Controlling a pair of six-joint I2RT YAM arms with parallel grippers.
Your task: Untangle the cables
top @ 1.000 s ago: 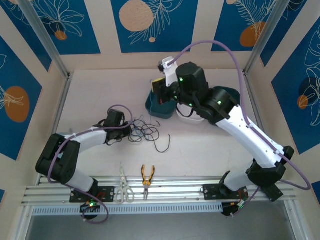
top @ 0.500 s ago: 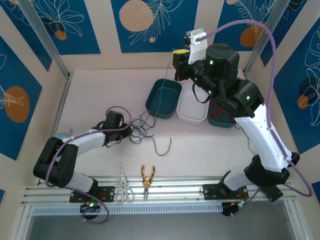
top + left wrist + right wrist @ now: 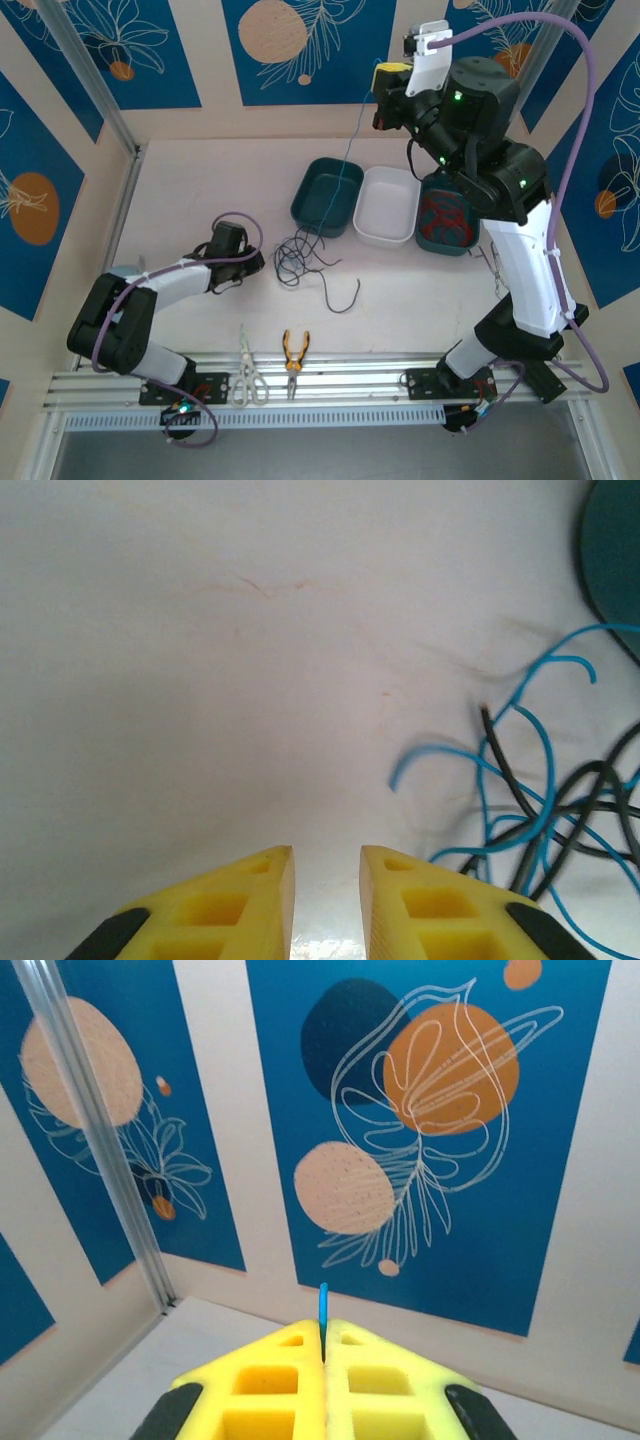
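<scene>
A tangle of blue and black cables (image 3: 303, 255) lies on the white table, with a loose black cable (image 3: 340, 297) just right of it. One blue cable (image 3: 348, 160) runs taut from the tangle up to my right gripper (image 3: 386, 78), raised high over the back of the table. That gripper (image 3: 323, 1326) is shut on the blue cable's end (image 3: 323, 1305). My left gripper (image 3: 257, 262) rests low, just left of the tangle. Its jaws (image 3: 327, 852) stand slightly open over bare table. The blue and black cables (image 3: 540, 800) lie to its right. Red cables (image 3: 443, 215) sit in the right teal bin.
A teal bin (image 3: 310, 200), a white bin (image 3: 385, 235) and a second teal bin (image 3: 440, 245) stand in a row behind the tangle. Scissors (image 3: 248, 375) and orange pliers (image 3: 294, 352) lie by the front rail. The teal bin's edge (image 3: 612, 560) shows top right of the left wrist view.
My right arm has risen up and to the right with the blue cable, pulling it taut out of the tangle. The tangle slid a little right. My left jaws opened slightly.
</scene>
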